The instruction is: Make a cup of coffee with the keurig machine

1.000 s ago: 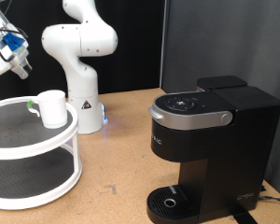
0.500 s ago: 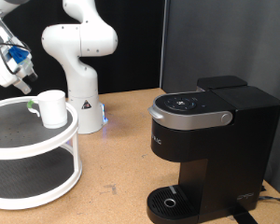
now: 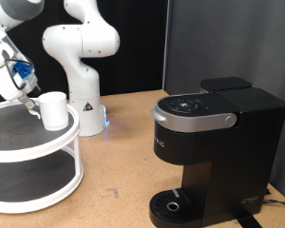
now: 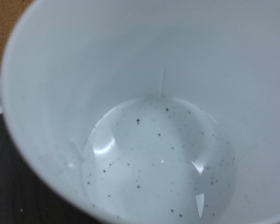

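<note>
The white cup (image 3: 54, 109) stands upright on the top tier of a round two-tier stand (image 3: 68, 142) at the exterior view's left. My gripper (image 3: 28, 95) hangs tilted right at the cup's left side, by its rim. The fingers do not show clearly there. The wrist view looks straight down into the cup (image 4: 149, 121), which fills the picture; its inside is empty, with dark speckles on the bottom. No fingers show in that view. The black keurig machine (image 3: 214, 142) stands at the exterior view's right with its lid down and its round drip tray (image 3: 171, 204) bare.
The arm's white base (image 3: 84, 90) stands behind the stand, with a blue light low on its side. A black cable lies at the machine's lower right. The tan tabletop (image 3: 119, 161) stretches between stand and machine.
The gripper has come down and to the right, from high at the exterior view's left edge to the cup's rim. Cup and machine have not moved.
</note>
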Controlling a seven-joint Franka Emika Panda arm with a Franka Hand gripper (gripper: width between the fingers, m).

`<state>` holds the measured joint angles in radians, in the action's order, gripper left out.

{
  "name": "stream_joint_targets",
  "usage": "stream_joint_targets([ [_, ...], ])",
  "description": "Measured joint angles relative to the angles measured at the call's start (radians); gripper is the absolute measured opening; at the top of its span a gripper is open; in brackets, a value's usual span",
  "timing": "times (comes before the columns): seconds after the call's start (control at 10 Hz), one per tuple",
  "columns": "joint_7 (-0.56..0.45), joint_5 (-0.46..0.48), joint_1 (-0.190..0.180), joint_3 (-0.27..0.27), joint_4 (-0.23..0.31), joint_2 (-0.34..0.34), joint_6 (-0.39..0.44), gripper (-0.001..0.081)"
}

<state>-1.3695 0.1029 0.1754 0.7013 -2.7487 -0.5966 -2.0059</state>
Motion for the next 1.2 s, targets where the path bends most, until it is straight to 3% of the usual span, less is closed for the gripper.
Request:
stream_joint_targets([
  [0.8, -0.047, 0.038, -0.011, 0.042, -0.018, 0.041, -0.068, 0.0773],
  [0.9, -0.057, 0.054, -0.018, 0.049, -0.017, 0.041, -0.069, 0.0588],
  [1.0, -0.061, 0.068, -0.023, 0.052, -0.014, 0.041, -0.070, 0.0588],
  [1.2, -0.062, 0.089, -0.032, 0.055, -0.007, 0.041, -0.070, 0.0270],
])
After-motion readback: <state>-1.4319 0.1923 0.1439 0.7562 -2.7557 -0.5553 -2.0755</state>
